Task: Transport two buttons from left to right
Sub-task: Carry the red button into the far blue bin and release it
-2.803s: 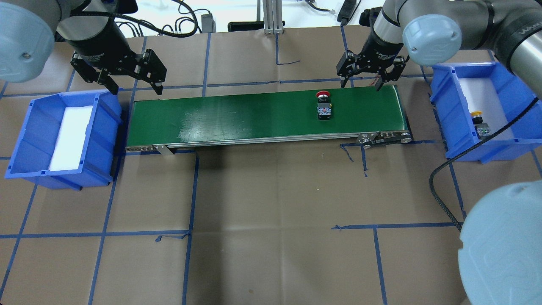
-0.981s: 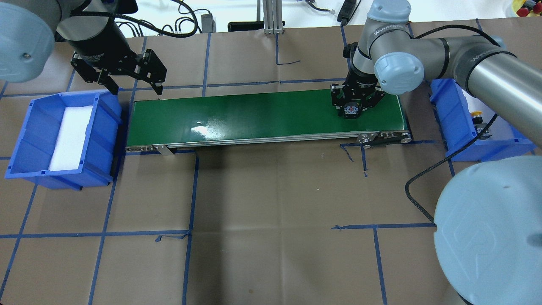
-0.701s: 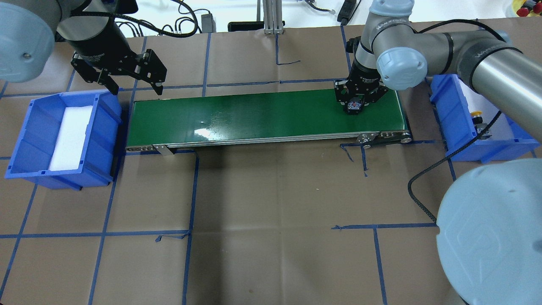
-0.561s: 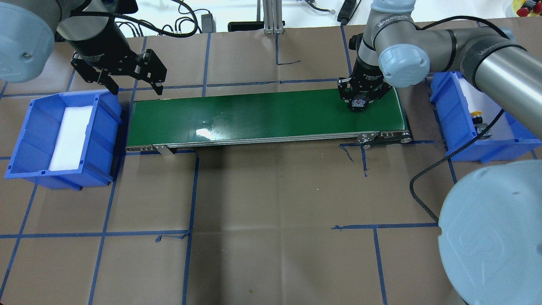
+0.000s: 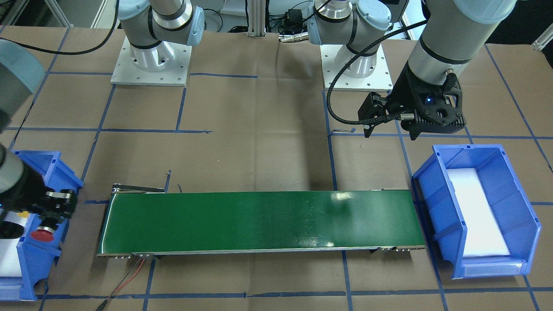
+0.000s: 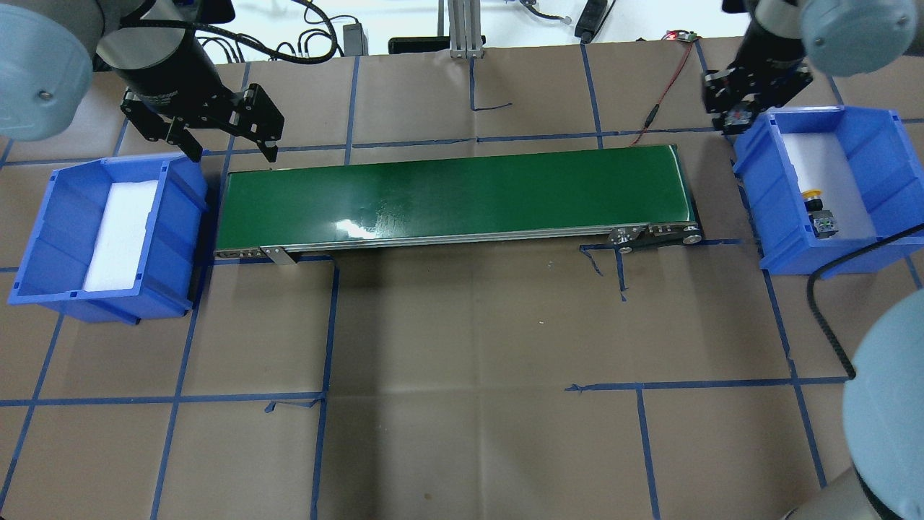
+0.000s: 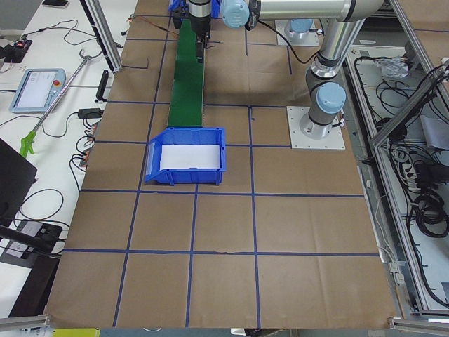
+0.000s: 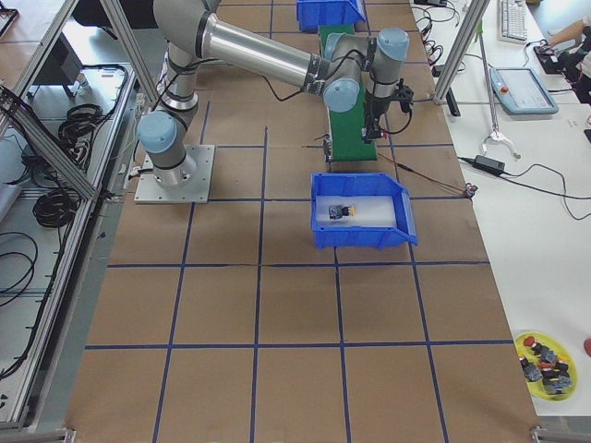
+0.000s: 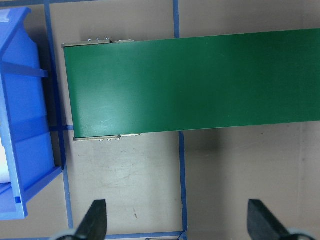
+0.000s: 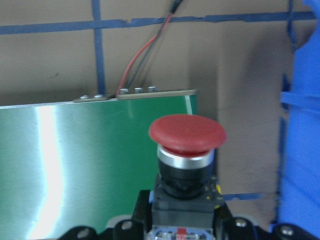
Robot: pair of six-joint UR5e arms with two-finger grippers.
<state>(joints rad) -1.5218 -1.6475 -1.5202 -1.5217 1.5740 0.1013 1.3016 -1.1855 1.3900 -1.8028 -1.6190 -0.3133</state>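
Of two push-buttons, the red-capped button [image 10: 187,150] is clamped in the right claw [image 6: 738,118] at the rim of one blue plastic bin [image 6: 765,189]; the yellow-capped button [image 6: 818,211] lies inside. The left claw [image 6: 233,153] gapes wide near the second blue bin [image 6: 180,217] and one green conveyor belt [image 6: 455,195].
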